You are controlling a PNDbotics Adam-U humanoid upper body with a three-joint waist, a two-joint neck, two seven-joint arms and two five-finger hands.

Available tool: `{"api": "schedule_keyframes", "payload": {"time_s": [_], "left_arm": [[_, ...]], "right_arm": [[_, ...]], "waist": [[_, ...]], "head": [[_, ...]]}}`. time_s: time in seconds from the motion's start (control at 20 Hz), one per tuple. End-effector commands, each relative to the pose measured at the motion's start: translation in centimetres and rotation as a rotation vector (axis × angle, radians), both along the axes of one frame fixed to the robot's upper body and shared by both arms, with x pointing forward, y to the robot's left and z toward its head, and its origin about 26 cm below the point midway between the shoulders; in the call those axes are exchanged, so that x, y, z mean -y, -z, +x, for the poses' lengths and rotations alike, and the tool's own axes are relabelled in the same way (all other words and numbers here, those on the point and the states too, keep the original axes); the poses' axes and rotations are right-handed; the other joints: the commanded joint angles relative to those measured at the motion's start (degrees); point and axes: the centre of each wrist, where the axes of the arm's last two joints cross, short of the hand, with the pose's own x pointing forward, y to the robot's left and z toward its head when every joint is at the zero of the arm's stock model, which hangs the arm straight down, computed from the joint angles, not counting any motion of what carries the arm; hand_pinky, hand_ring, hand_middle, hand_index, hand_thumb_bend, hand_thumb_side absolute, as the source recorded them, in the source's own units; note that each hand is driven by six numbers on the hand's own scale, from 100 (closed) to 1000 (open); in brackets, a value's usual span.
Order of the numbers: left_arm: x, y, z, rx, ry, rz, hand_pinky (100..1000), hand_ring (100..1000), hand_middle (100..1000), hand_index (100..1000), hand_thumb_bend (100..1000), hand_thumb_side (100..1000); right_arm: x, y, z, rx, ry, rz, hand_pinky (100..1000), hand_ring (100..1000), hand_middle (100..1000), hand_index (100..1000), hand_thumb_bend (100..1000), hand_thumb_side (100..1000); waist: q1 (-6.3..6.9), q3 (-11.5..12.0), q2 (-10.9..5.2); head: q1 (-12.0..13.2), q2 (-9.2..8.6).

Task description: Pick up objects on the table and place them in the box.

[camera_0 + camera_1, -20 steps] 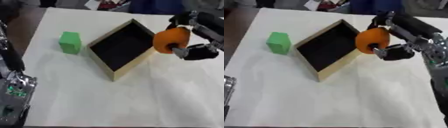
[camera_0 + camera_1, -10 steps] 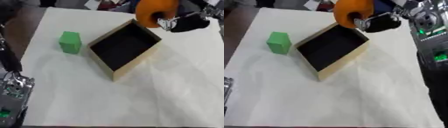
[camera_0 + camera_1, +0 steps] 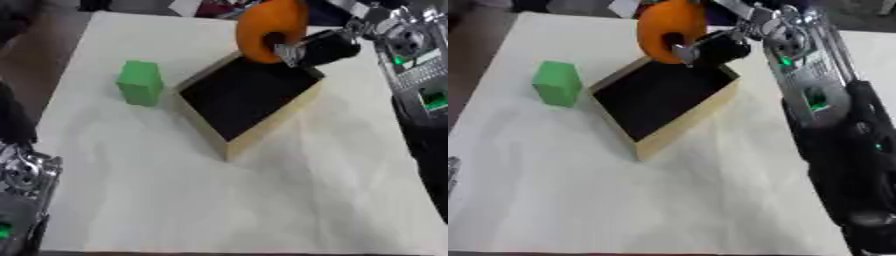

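Across whole view: white desk (image 3: pixel 262 200), pale cloth-like top, slightly askew. On it, centre-left: wooden box (image 3: pixel 248 107), open, dark inside, turned corner-on toward camera. Right side of right eye view: black right arm (image 3: pixel 833 125) w/ green lights, reaching in to far edge of box. Above box's far corner: orange round obj (image 3: pixel 269 29), lifted clear of desk, held up over rim. Wrapped on it from right: right hand (image 3: pixel 715 47), fingers curled round orange obj. Left of box, near but apart: green block (image 3: pixel 141 83), upright on desk. Bottom-left corner: left hand (image 3: pixel 22 195), only partly seen, finger state can't tell.
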Motion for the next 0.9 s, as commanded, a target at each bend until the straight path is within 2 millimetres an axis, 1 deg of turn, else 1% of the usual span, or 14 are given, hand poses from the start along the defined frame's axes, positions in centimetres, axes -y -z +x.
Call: {"api": "schedule_keyframes", "payload": {"time_s": [0.05,0.25,0.45,0.5,0.55,0.6,0.65,0.8,0.9], "left_arm": [[0.1,-0.8,-0.3,0.028,0.013,0.006,775,630,611,792,222,1000],[0.1,-0.8,-0.3,0.03,0.01,0.002,775,630,611,792,221,1000],[0.1,-0.9,-0.2,0.032,0.01,0.002,775,630,611,792,221,1000],[0.1,-0.9,-0.2,0.032,0.01,0.002,776,630,611,792,221,1000],[0.1,-0.9,-0.2,0.032,0.01,0.002,776,630,611,792,221,1000],[0.1,-0.9,-0.2,0.032,0.01,0.002,776,629,611,792,221,1000],[0.1,-0.9,-0.2,0.031,0.011,0.002,776,629,611,792,221,1000],[0.2,-0.9,-0.2,0.03,0.014,0.002,776,629,611,792,220,1000],[0.2,-0.9,-0.2,0.029,0.015,0.003,776,629,610,792,220,1000]], "right_arm": [[-0.3,0.4,0.6,0.001,0.003,-0.034,848,875,555,724,100,100],[-0.3,2.2,1.2,-0.037,-0.005,-0.056,860,888,572,743,100,100],[-0.2,3.3,1.4,-0.033,-0.011,-0.086,878,912,649,802,100,100],[-0.2,3.5,1.5,-0.027,-0.007,-0.092,883,921,683,823,100,175],[-0.1,3.4,1.6,-0.013,-0.002,-0.093,887,926,704,836,100,219],[-0.1,3.3,1.6,0.005,0.004,-0.095,891,932,720,845,158,240],[-0.1,3.1,1.7,0.026,0.011,-0.098,898,940,743,856,258,294],[-0.1,2.6,1.8,0.095,0.042,-0.12,914,958,786,872,437,400],[-0.1,2.3,1.9,0.136,0.066,-0.138,918,963,808,879,518,448]], "waist": [[0.29,0.25,-1.0],[0.32,0.35,-0.71],[0.39,0.34,-0.5],[0.42,0.35,-0.48],[0.46,0.34,-0.47],[0.48,0.33,-0.47],[0.49,0.3,-0.48],[0.52,0.24,-0.45],[0.53,0.25,-0.44]], "head": [[-0.24,-0.42],[-0.19,-0.52],[-0.05,-0.54],[-0.04,-0.5],[-0.03,-0.48],[-0.03,-0.46],[-0.05,-0.47],[-0.08,-0.42],[-0.12,-0.4]]}}
